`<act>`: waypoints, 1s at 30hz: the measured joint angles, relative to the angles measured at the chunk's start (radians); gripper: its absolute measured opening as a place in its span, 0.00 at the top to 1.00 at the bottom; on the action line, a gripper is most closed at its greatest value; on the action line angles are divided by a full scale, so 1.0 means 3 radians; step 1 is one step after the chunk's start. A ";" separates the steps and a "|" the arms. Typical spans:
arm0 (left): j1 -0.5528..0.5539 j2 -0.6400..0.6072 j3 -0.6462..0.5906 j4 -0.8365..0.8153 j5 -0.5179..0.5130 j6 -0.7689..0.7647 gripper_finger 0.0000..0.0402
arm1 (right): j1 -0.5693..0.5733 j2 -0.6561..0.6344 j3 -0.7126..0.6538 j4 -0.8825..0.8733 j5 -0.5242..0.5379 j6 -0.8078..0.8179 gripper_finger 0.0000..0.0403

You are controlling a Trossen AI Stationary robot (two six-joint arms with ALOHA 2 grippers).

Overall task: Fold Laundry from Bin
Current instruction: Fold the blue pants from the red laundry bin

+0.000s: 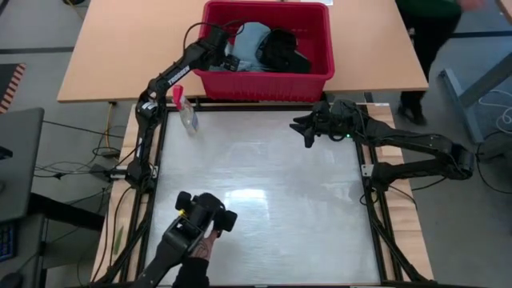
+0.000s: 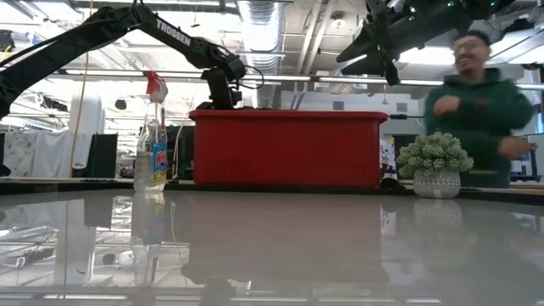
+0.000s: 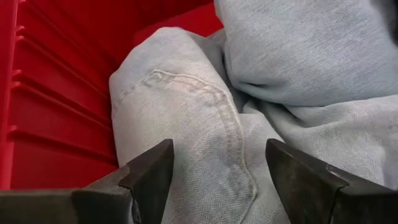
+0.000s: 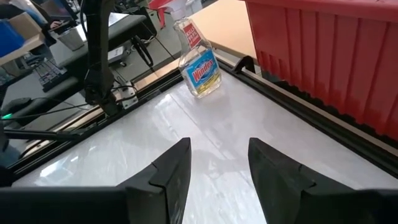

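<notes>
The red bin [image 1: 264, 84] stands on the wooden table beyond the white table's far edge. Laundry fills it: a pale grey-blue denim-like garment [image 1: 250, 42] and a black one [image 1: 285, 50]. My left gripper [image 1: 228, 52] reaches down into the bin's left end. It is open, with its fingers on either side of a seamed bulge of the pale garment [image 3: 193, 124]. My right gripper [image 1: 305, 133] hangs open above the white table's far right part, with nothing between its fingers [image 4: 219, 155]. My left gripper slants down from the table's far left at the pale garment. Its two fingers [image 3: 152, 171] straddle the seamed bulge [image 3: 217, 155]. I cannot tell whether the fingertips touch the cloth.
A clear spray bottle [image 1: 186, 112] with a red top stands at the white table's far left corner. A fuzzy green ball in a pot [image 2: 435, 161] sits at the far right. A person [image 2: 476, 102] stands beyond the table. A dark device [image 1: 202, 220] sits at the near left.
</notes>
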 joint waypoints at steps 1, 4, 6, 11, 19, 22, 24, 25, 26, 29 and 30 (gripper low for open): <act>0.0005 0.0000 0.0000 -0.0004 0.0001 -0.0001 0.40 | 0.0000 0.0000 0.0000 0.0000 0.0000 0.0000 0.54; 0.0027 -0.0001 0.0000 -0.0024 0.0030 0.0022 0.49 | 0.0000 0.0000 0.0000 0.0001 0.0000 0.0000 0.54; 0.0031 -0.0001 0.0000 -0.0049 0.0038 0.0058 0.59 | 0.0000 0.0000 0.0000 0.0000 0.0000 0.0000 0.54; 0.0033 -0.0001 0.0000 -0.0005 0.0053 0.0140 0.95 | 0.0000 -0.0003 0.0000 0.0000 -0.0080 -0.0003 0.54; 0.0050 0.0000 0.0474 0.0043 0.0226 0.0103 0.99 | -0.0005 -0.0135 0.0000 0.0000 -0.0178 -0.0029 0.54; 0.0035 -0.0189 0.0502 0.0510 0.0405 0.0043 1.00 | -0.0005 -0.0232 0.0000 0.0004 -0.0177 -0.0118 0.54; 0.0033 -0.0398 0.0450 0.0756 0.0531 -0.0119 1.00 | -0.0006 -0.0293 0.0000 0.0010 -0.0176 -0.0178 0.54; 0.0031 -0.0505 0.0450 0.0861 0.0603 -0.0197 1.00 | -0.0006 -0.0317 0.0000 0.0020 -0.0176 -0.0189 0.54; 0.0031 -0.0605 0.0451 0.0963 0.0664 -0.0260 1.00 | -0.0006 -0.0337 0.0000 0.0037 -0.0175 -0.0189 0.54; 0.0036 -0.0822 0.0468 0.1278 0.0827 -0.0472 1.00 | -0.0006 -0.0378 0.0000 0.0149 -0.0175 -0.0235 0.54; 0.0037 -0.0877 0.0469 0.1356 0.0863 -0.0548 1.00 | -0.0006 -0.0381 0.0000 0.0194 -0.0175 -0.0267 0.54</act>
